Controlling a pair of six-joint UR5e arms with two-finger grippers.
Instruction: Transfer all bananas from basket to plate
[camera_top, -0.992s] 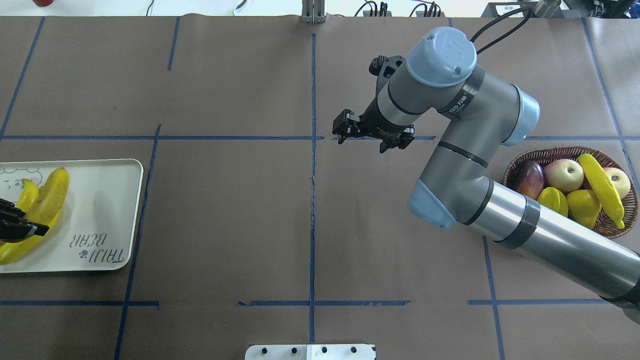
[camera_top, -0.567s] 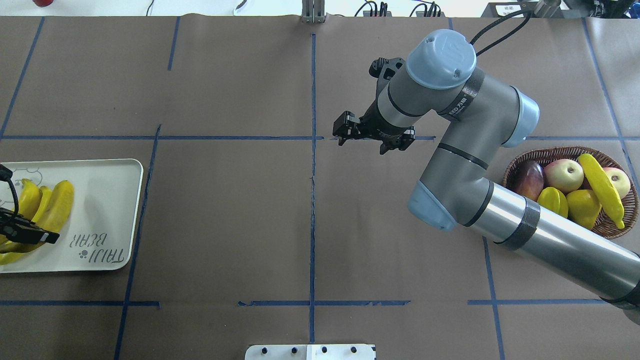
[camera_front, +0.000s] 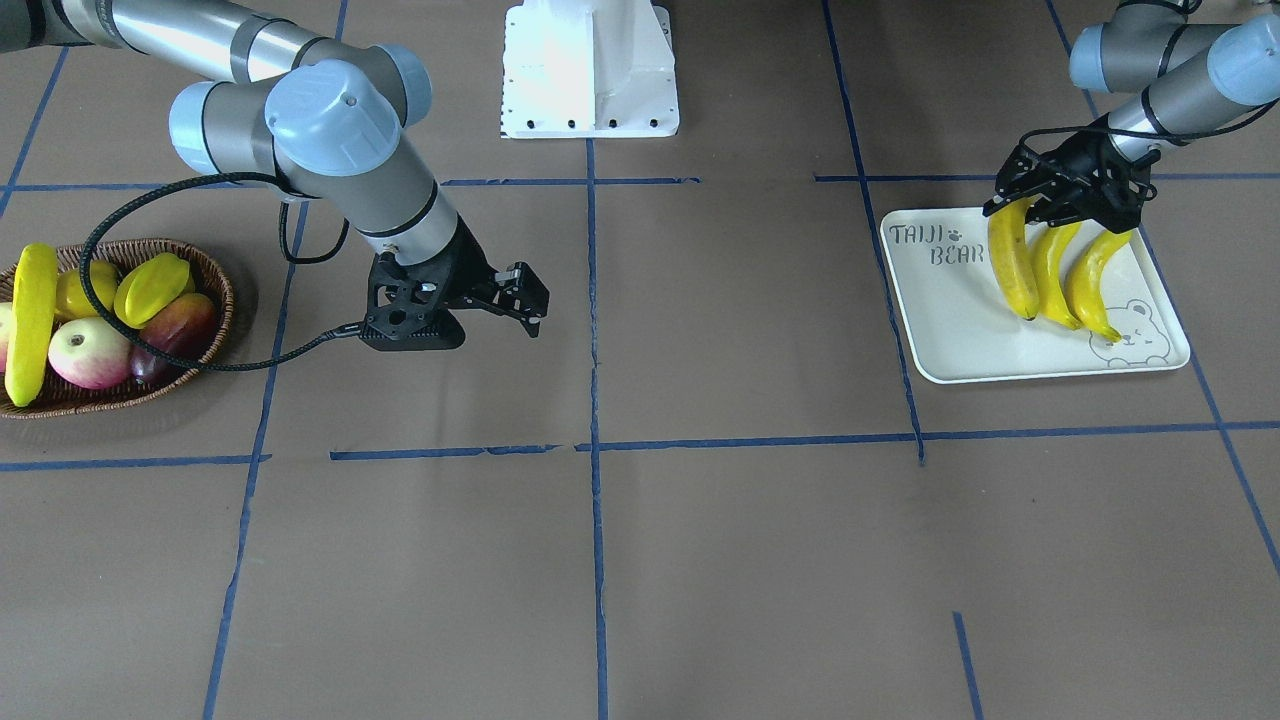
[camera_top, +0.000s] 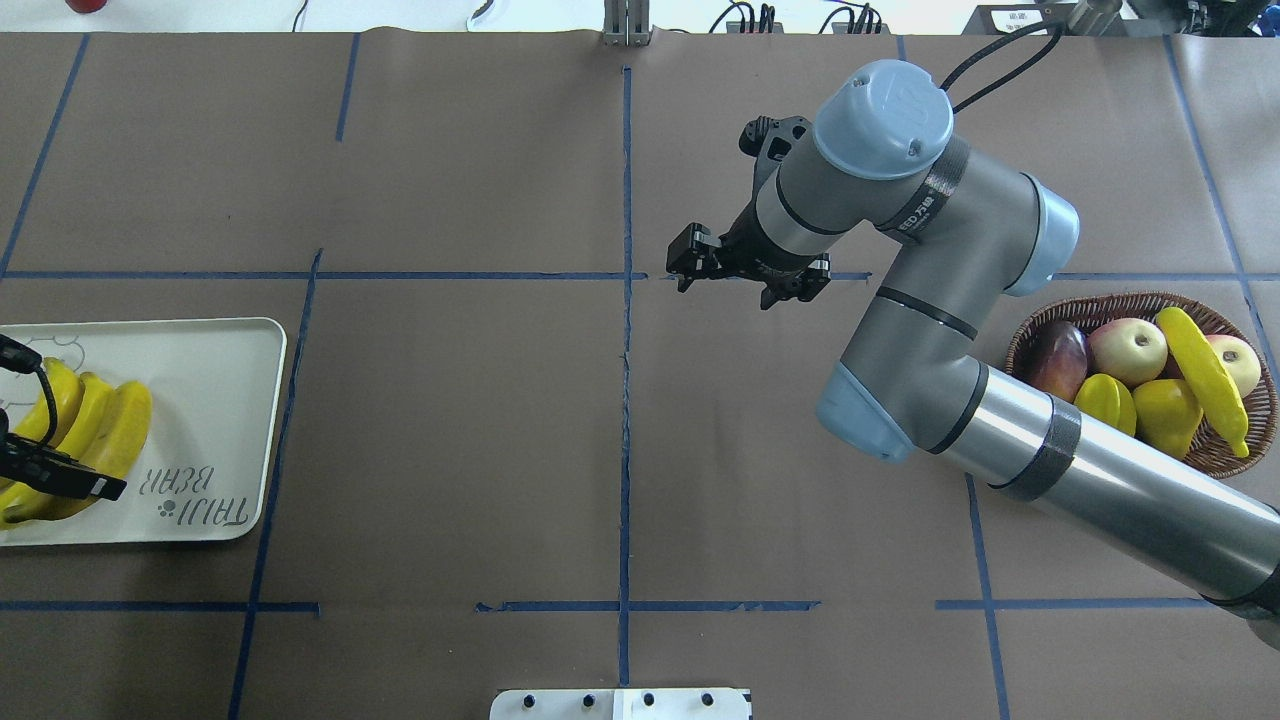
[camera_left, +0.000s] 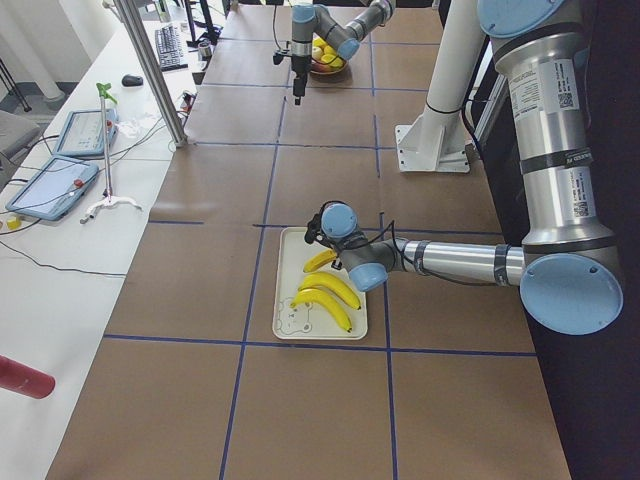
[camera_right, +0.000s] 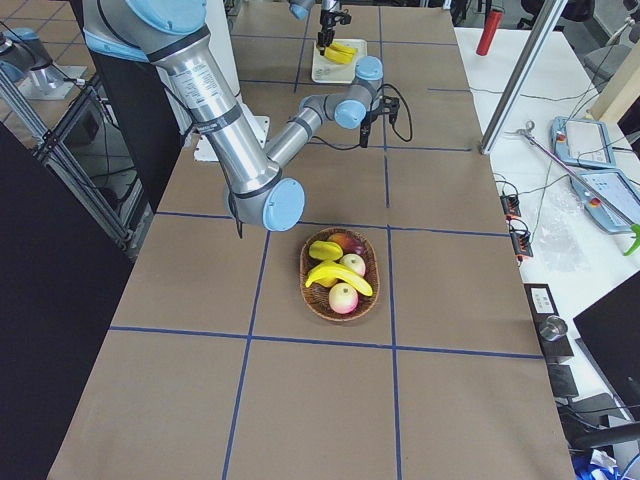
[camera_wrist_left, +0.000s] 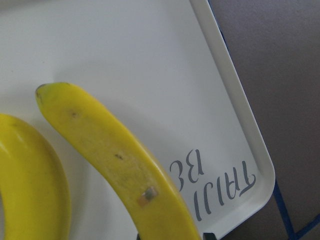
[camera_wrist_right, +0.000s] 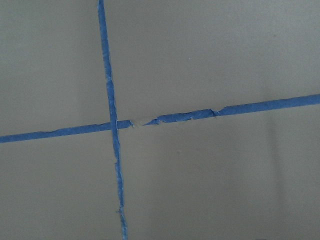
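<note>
Yellow bananas (camera_front: 1050, 275), two of them, lie side by side on the plate (camera_front: 960, 330) at the table's left end. They are packed toward the plate's outer side, which leaves the half nearer the table's centre bare, probably as room for the others.

The left gripper (camera_front: 1018, 205) stands over the ends of these bananas by the "TAIJI BEAR" lettering. In the left wrist view its jaws straddle the end of the banana nearest the lettering. That banana, a third one, is held over the plate. The jaws still press on it.

The fourth banana (camera_top: 1205, 380) lies in the basket (camera_top: 1140, 297) at the table's right end. It rests across the top of the apples (camera_top: 1128, 350) and the yellow-green fruit (camera_top: 1165, 412), so it should lift out without disturbing them.

The right gripper (camera_top: 728, 290) hangs above the bare table near the central tape crossing (camera_wrist_right: 114, 123), well apart from both basket and plate. Its jaws are spread wide with nothing between them. It appears parked mid-table, between the basket and the left arm's side. One transfer remains after the one under way.
</note>
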